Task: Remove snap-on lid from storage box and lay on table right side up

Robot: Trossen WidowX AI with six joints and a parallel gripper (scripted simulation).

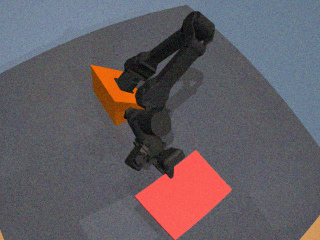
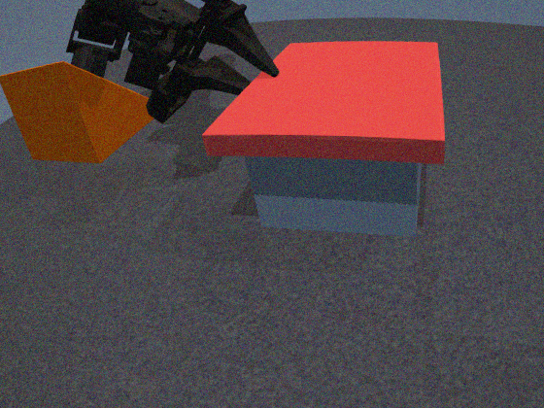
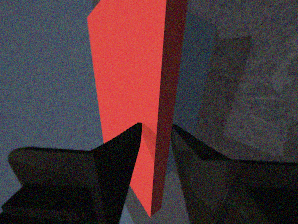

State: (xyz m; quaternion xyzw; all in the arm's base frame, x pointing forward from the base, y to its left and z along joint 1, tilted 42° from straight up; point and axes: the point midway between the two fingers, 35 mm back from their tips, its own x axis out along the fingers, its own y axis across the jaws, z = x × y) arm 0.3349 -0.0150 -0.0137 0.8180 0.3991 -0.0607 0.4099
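Note:
The red lid [image 1: 186, 194] [image 2: 350, 92] [image 3: 132, 65] lies flat, right side up, on top of the storage box and overhangs its walls. The bluish box [image 2: 335, 214] stands upright on the table; its walls show under the lid in the exterior view, while the lid hides it in the top view. My gripper [image 1: 168, 174] [image 2: 259, 83] [image 3: 156, 127] is shut on the lid's edge on the arm's side, one fingertip over the top face and the other below the rim. The lower fingertip is partly hidden by the lid in the exterior view. No gap between lid and box can be made out.
An orange block [image 1: 104, 86] [image 2: 44, 112] with slanted faces stands beside the arm, on the far side of the gripper from the box. The arm passes close to it and covers part of it in the top view. The dark table [image 1: 57, 160] [image 2: 272, 316] has a curved far edge.

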